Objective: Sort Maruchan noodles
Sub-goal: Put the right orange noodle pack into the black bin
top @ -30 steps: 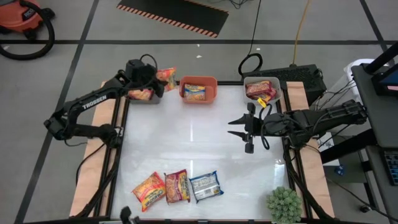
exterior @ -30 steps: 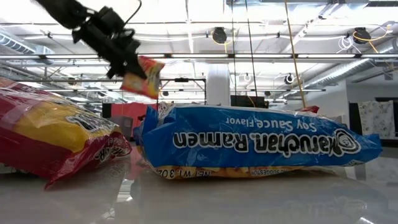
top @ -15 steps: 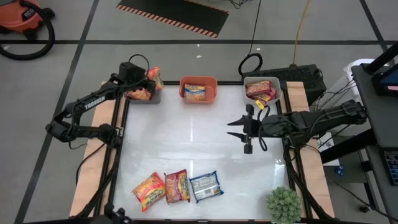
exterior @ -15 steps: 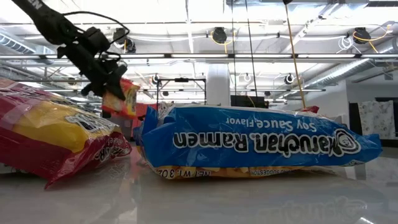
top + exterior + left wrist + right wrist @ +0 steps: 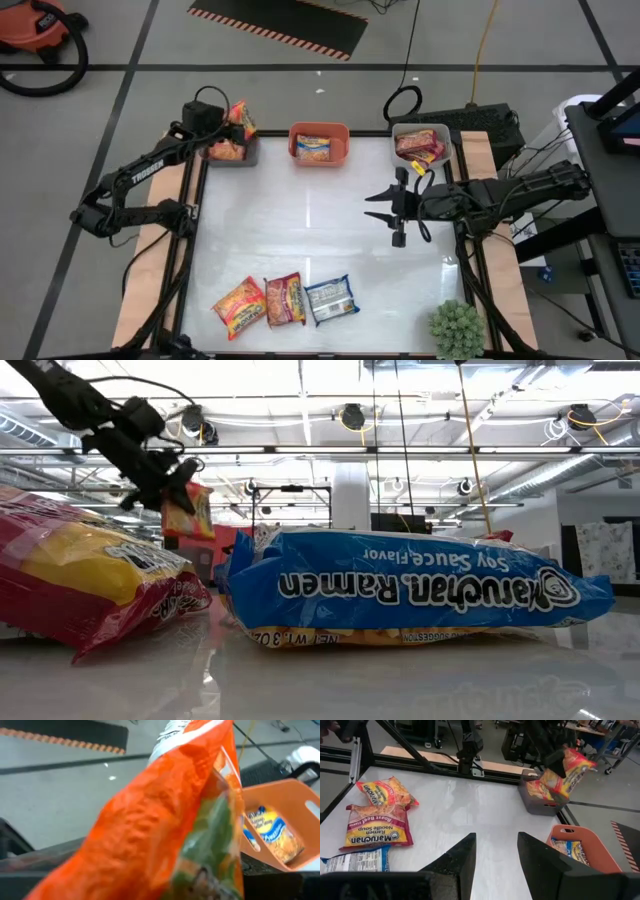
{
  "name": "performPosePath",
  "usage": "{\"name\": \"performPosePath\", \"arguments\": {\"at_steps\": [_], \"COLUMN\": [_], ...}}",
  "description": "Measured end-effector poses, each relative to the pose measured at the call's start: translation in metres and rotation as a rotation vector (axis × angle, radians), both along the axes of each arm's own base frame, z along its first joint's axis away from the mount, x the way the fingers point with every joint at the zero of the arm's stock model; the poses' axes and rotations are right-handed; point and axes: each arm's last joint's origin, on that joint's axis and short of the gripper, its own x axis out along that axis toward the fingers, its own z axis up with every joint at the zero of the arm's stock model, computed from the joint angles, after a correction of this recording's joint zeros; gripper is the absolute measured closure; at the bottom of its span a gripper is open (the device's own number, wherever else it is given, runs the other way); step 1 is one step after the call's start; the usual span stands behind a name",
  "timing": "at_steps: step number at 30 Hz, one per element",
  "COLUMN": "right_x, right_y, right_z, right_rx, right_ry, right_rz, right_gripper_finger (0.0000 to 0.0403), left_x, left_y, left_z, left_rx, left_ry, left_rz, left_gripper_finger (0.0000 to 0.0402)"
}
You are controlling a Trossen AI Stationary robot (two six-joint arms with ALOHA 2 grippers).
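My left gripper (image 5: 222, 120) is shut on an orange-yellow noodle packet (image 5: 239, 120) above the grey bin (image 5: 236, 157) at the table's far left corner; another orange packet (image 5: 226, 151) lies in that bin. This held packet (image 5: 165, 820) fills the left wrist view. Three packets lie flat by the near edge: orange (image 5: 238, 305), red (image 5: 285, 298) and blue (image 5: 330, 298). My right gripper (image 5: 385, 213) hovers open over the table's right middle, its fingers (image 5: 465, 860) apart. My left gripper (image 5: 170, 482) pinches the orange packet by its upper end (image 5: 559, 762), coming at it slanting down from the table's left. The packet (image 5: 190, 510) hangs tilted below the fingers, lifted clear above the grey bin (image 5: 540, 802).
An orange bin (image 5: 318, 150) at the far edge holds a yellow-blue packet (image 5: 315, 148). A pale bin (image 5: 445, 140) at the far right holds red packets (image 5: 418, 145). A green spiky plant (image 5: 458, 328) stands at the near right corner. The white table (image 5: 310, 230) is bare mid-way.
My left gripper has carried the orange packet toward the table's left, from between the grey and orange bins to above the grey bin, and slightly down. The packet has turned more edge-on as seen from above. The right arm has kept still.
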Motion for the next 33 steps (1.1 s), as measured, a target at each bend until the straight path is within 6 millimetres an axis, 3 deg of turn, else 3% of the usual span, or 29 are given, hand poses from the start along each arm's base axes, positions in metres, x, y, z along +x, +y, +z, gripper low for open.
{"name": "performPosePath", "arguments": {"at_steps": [9,22,33], "right_x": [0.000,0.001,0.002], "right_y": [0.000,0.000,0.000], "right_z": [0.000,0.003,0.005], "right_rx": [-0.014,-0.015,-0.032], "right_ry": [0.003,-0.033,-0.048], "right_rz": [0.005,0.009,0.016], "right_gripper_finger": [0.0266,0.0266,0.0266], "left_x": [-0.010,0.001,0.004], "left_y": [-0.024,-0.043,-0.047], "left_z": [0.017,-0.022,-0.028], "left_rx": [0.043,0.086,0.124], "left_ry": [0.030,0.052,0.060], "left_rz": [0.150,0.255,0.289], "left_gripper_finger": [0.0252,0.0252,0.0252]}}
